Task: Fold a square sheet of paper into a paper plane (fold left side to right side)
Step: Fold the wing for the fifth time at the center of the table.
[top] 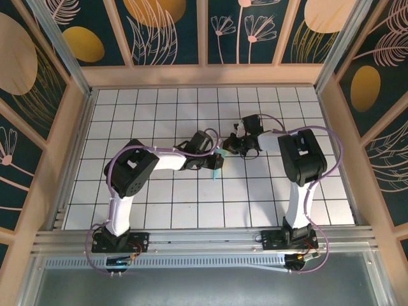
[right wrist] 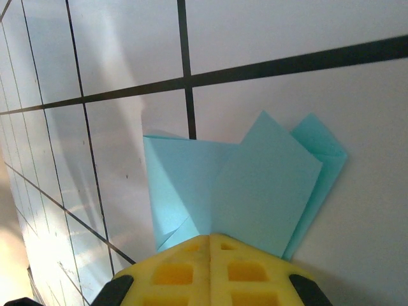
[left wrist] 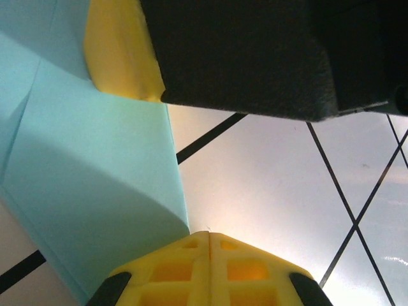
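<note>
Partly folded light-blue paper sheet (right wrist: pixel 255 185) at the centre of the white grid table (top: pixel 159 108), between the two gripper tips. In the right wrist view, overlapping creased flaps fan away from the right gripper (right wrist: pixel 210 237), with the corners pointing up and to the right. In the top view it is a narrow sliver running near to far. The left gripper (left wrist: pixel 209 234) is clenched, pads together, with the paper just beside it. The right gripper is likewise clenched. Whether either gripper pinches the paper cannot be told.
</note>
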Controlling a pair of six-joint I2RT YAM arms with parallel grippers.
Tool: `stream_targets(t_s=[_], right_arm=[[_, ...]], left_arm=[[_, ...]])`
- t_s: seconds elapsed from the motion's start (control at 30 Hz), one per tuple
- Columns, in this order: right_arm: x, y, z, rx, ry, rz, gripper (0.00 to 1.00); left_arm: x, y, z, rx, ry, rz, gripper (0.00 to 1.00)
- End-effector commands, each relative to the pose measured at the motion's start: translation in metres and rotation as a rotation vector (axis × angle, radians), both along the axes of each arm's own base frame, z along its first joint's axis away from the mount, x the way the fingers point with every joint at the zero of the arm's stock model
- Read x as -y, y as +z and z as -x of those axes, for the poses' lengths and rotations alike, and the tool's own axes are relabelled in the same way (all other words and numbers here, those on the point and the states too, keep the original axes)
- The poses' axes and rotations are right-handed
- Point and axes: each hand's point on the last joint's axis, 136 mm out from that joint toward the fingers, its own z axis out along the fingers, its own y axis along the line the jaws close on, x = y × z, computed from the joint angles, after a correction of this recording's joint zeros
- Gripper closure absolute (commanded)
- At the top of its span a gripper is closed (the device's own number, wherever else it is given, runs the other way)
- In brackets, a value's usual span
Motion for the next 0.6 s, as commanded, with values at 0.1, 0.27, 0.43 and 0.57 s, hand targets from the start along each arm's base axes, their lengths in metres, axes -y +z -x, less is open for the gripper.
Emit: stream_targets(t_s=[0.1, 0.27, 0.43, 0.57], right_arm=[[0.014, -0.036, 0.019, -0.098, -0.004, 0.078, 1.0], [0.015, -0.038, 0.02, -0.103, -0.002, 0.085, 1.0], [0.015, -0.038, 0.02, -0.103, -0.003, 0.088, 1.0], [0.014, -0.037, 0.019, -0.102, -0.002, 0.086, 1.0]], left_arm=[[-0.013, -0.007, 0.032, 0.009, -0.133, -0.057, 1.0], [-0.023, -0.013, 0.049, 0.031, -0.189, -0.101, 1.0], [-0.033, -0.016, 0.07, 0.026, -0.228, -0.1, 1.0], [-0.04, -0.019, 0.084, 0.028, -0.255, -0.102, 1.0]])
